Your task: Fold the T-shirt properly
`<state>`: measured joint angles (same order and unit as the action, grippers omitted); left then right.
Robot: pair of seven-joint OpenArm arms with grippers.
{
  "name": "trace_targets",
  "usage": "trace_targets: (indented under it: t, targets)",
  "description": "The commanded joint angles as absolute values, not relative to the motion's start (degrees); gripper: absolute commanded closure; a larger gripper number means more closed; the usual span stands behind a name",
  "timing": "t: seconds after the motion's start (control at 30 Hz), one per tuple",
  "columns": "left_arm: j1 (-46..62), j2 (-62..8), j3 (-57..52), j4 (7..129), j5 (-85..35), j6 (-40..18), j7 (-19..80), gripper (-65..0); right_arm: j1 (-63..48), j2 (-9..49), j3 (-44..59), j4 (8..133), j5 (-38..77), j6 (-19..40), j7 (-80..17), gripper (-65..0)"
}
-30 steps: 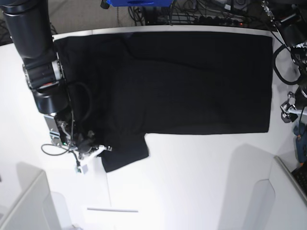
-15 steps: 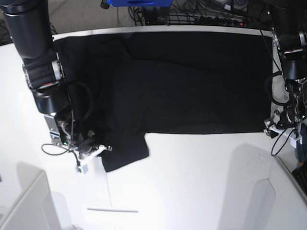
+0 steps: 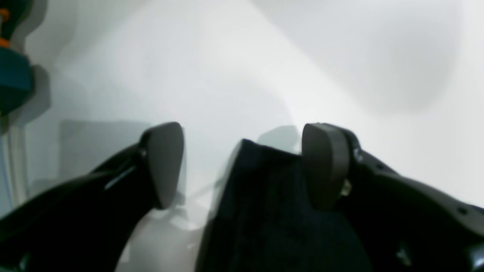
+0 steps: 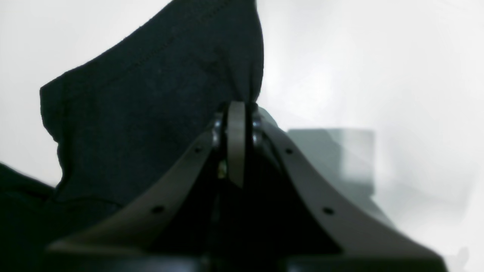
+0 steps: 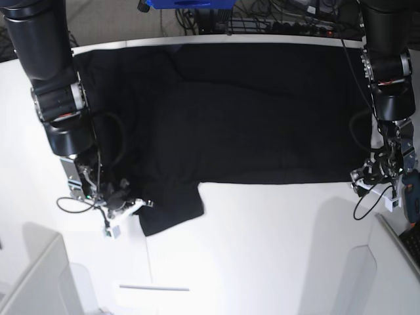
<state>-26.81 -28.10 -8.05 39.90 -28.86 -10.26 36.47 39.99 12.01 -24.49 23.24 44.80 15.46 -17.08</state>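
Base view first: the T-shirt [image 5: 249, 111] lies spread flat across the far half of the white worktop [image 5: 262, 249], one sleeve [image 5: 172, 207] poking out toward the near side. Right end effector [image 5: 134, 205] sits at that sleeve's edge, and the right wrist view settles it: both fingers are pressed tight together with black cloth pinched between them, the stitched sleeve hem draping away from the grip. That hold looks like the anchor for lifting one end of the shirt. Over at the opposite end, the left end effector [image 5: 373, 176] is down at the T-shirt's near hem corner. Left wrist view shows its fingers [image 3: 325, 162] standing wide apart, the corner of dark fabric lying between them, close against one pad, not yet squeezed. My read: it is lined up to pinch that corner so both arms can carry the near edge over for a fold.
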Motion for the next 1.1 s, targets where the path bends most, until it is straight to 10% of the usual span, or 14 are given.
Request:
trace_targets:
  t: [0.0, 0.33, 1.07]
  targets:
    - [-27.4, -28.0, -7.9, 40.1, -29.6, -10.6, 38.2, -46.4, 41.9, 12.4, -24.2, 24.1, 44.9, 15.6, -16.7, 0.0]
    - [-25.5, -27.7, -7.9, 40.0, -29.6, -10.6, 38.1, -1.2, 41.3, 12.4, -24.2, 24.1, 44.9, 15.6, -16.1, 0.0]
    - [-20.3, -28.0, -8.7, 52.2, -30.2, -17.7, 40.2, 0.0, 34.2, 14.5, -18.1, 36.1, 44.8, 15.5, -14.4, 0.0]
